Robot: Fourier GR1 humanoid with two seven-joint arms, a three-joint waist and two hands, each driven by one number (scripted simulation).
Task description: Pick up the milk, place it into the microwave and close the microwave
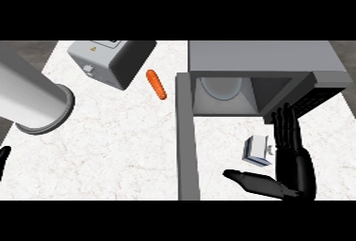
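Note:
The milk carton, small, white and blue, lies on the counter in front of the microwave. The microwave's cavity is open, with a round plate inside, and its door swings out toward me at the left of the carton. My right hand is open just right of the carton, fingers stretched toward the microwave and thumb pointing left below the carton; it looks close to touching the carton's right side. Only a sliver of my left hand shows at the left edge.
A grey toaster-like box stands at the back left. An orange carrot lies between it and the microwave. A large white cylinder lies at the left. The white marble counter spreads left of the door.

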